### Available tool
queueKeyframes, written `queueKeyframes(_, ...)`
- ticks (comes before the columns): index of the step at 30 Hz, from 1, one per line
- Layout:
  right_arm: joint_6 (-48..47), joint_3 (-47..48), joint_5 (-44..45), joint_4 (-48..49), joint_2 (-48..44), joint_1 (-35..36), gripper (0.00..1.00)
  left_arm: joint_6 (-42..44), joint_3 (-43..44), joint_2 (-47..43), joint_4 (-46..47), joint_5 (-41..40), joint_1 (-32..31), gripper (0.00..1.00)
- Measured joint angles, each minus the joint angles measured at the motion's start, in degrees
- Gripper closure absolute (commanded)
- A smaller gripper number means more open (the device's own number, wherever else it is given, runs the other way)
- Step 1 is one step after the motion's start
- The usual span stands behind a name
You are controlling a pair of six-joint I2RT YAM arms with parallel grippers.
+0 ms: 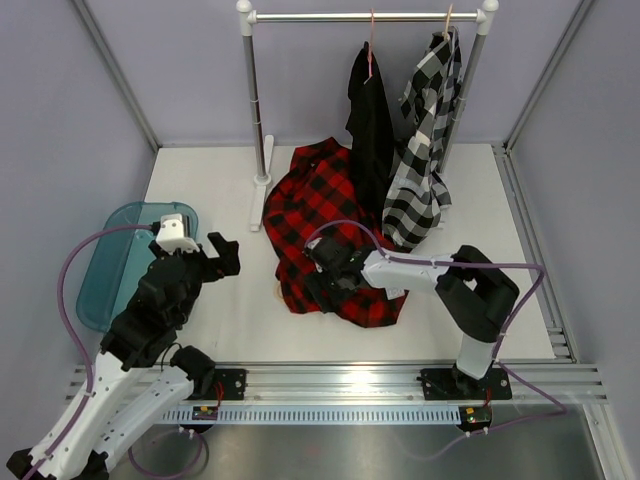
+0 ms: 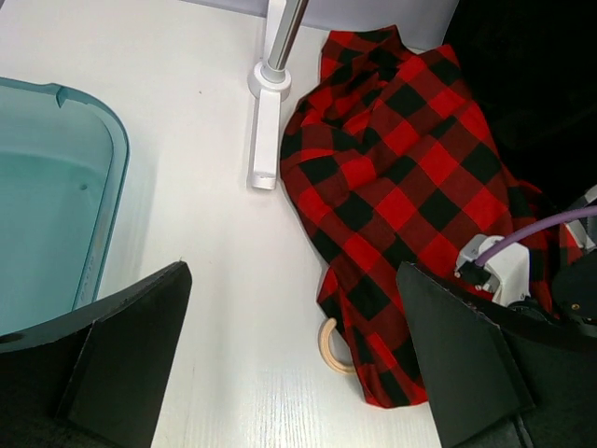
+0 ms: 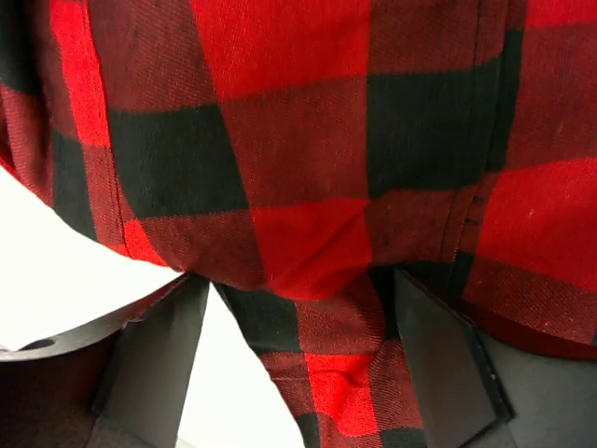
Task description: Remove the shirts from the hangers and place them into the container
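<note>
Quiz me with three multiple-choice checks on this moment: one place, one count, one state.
1. How many shirts hang on the rail? A) one B) two C) three
2. Where is the red plaid shirt? A) heaped on the table B) in the container C) on the rail
3. How do the left jaws stand? A) shut on a hanger B) shut on cloth C) open, empty
Answers: 1 B, the black shirt and the checked shirt hang there; 2 A, it lies on the white tabletop; 3 C, they are spread wide, gripping nothing.
</note>
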Motion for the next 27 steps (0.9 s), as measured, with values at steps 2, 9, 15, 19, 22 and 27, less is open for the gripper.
queueKeyframes(2, 0.1, 1.4, 0.7, -1.0, 1.2, 0.1, 0.28, 0.1, -0.3, 0.0, 0.0, 0.0, 0.0, 0.01)
queueKeyframes(9, -0.7, 4.2, 1.5, -1.5, 3.7, 0.2, 1.00, 0.6, -0.3, 0.0, -0.1, 0.1, 0.0, 0.01)
queueKeyframes(15, -0.5, 3.2, -1.2, -1.0, 2.4, 0.6, 1.00, 0.8, -0.4, 0.0, 0.2, 2.6, 0.0, 0.01)
queueKeyframes(19, 0.0, 2.5, -4.5, -3.2, -2.8, 0.7, 1.00, 1.0, -0.4, 0.0, 0.9, 7.2, 0.0, 0.01)
queueKeyframes(22, 0.5, 3.3, -6.1, -4.5, -8.8, 0.7, 1.00, 0.8, -0.4, 0.0, 1.5, 10.2, 0.0, 0.01)
queueKeyframes(27, 1.8, 5.5, -6.4, -4.2, -18.4, 0.7, 1.00, -2.2, -0.4, 0.0, 1.4, 12.5, 0.0, 0.01)
